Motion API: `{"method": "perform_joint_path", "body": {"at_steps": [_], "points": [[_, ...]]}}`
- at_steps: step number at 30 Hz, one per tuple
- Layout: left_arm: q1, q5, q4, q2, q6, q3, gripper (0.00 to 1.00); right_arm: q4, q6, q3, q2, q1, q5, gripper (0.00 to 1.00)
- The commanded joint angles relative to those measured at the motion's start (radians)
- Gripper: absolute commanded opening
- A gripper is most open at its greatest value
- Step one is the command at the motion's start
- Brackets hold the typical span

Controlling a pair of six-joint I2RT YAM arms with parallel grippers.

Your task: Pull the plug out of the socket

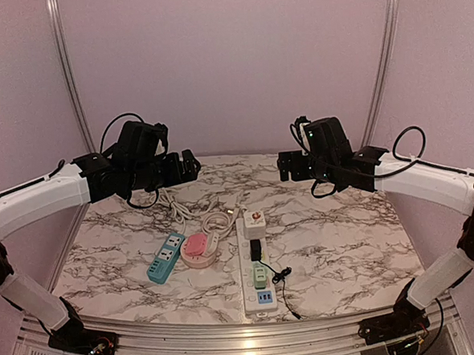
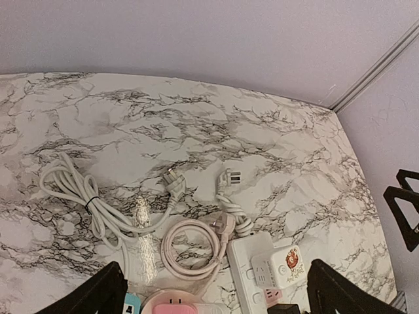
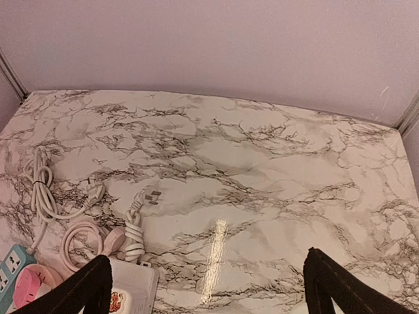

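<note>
1. The left tool [image 1: 186, 166] is hanging released above the far left of the desk [image 1: 345, 235]. In the left wrist view its dark fingers [image 2: 98, 294] are sitting wide apart at the bottom corners, gripping nothing and touching nothing.
2. The right tool [image 1: 287, 165] is mirroring it over the far right. Its fingers [image 3: 88, 288] are likewise spread wide and holding nothing.
3. Both tools are hovering well apart from the white power strip [image 1: 256, 293], which is lying lengthwise between the arms, nearer the bases.
4. A black plug [image 1: 256, 249] is sitting in the middle of that strip. A white adapter [image 1: 254, 218] is occupying the far end, and a green plug [image 1: 260, 272] is sitting just beside the black one on the near side.
5. A thin black cable [image 1: 285, 275] is trailing off the strip's right side toward the near edge. I cannot tell which plug it is feeding.
6. I am judging the black plug to be the target: small, rigid, light, and held only by socket friction.
7. The strip itself is looking light enough to lift along with it, so one tool should probably be pinning the strip.
8. The other should be pinching the plug's hard body across its sides, not the soft cable, and drawing straight up.
</note>
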Motion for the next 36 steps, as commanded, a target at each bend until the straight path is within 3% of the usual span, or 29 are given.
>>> {"method": "perform_joint_path", "body": {"at_steps": [1,16,23,36], "points": [[0.003,0.004,0.004,-0.017,0.015,0.008,0.99,-0.007,0.006,0.033,-0.004,0.006,-0.009,0.99],[0.003,0.003,0.014,-0.022,0.008,-0.014,0.99,-0.074,-0.048,0.09,0.015,0.006,-0.046,0.98],[0.003,-0.005,0.015,-0.029,-0.008,-0.042,0.99,-0.152,-0.008,0.16,0.112,0.017,-0.17,0.99],[0.016,0.022,0.037,-0.045,-0.022,-0.115,0.99,-0.316,0.127,0.329,0.355,0.157,-0.158,0.95]]}}
